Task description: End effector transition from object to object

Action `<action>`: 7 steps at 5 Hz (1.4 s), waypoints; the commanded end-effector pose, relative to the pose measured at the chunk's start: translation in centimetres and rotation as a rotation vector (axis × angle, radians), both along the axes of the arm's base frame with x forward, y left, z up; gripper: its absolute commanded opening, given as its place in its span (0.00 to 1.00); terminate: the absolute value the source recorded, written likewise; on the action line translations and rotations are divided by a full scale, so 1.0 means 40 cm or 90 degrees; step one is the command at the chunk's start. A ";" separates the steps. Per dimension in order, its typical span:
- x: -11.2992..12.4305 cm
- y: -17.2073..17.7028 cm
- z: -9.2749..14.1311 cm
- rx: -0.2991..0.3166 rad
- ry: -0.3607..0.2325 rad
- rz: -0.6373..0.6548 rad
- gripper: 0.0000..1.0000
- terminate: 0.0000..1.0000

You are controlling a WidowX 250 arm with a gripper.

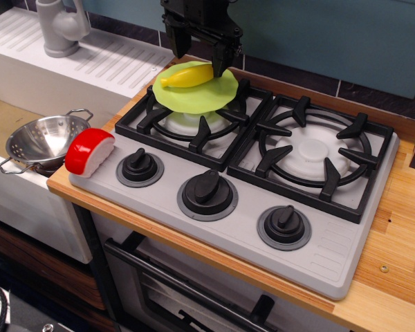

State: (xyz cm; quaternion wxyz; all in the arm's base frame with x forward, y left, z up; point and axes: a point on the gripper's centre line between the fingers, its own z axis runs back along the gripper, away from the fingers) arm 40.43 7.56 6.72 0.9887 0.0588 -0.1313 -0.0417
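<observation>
Claw hangs at the far side of the stove, black boxy body cut off by the top edge, two black fingers pointing down. Fingers stand apart, one at the left near the plate's far rim, one at the right coming down at the right end of the banana; nothing gripped between them. Whether the right finger touches the banana, cannot tell.

Yellow banana lies on a green plate, long axis left to right, directly below the claw. Plate sits on the far-left burner grate of the toy stove. Right burner grate is bare. Three black knobs run along the near grey panel: left, middle, right.

Red-and-white rounded piece sits at the left edge of the stove, just beside the left knob. Left of it, lower, a metal colander rests in the sink. Grey faucet stands far left. Wooden desk runs along the right. Oven door handle shows below, near edge.
</observation>
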 end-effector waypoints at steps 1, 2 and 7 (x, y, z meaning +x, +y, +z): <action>0.000 0.000 0.000 0.000 0.000 0.000 1.00 0.00; -0.004 -0.003 -0.005 -0.002 -0.010 0.001 1.00 0.00; -0.002 -0.027 0.191 0.019 0.037 0.011 1.00 0.00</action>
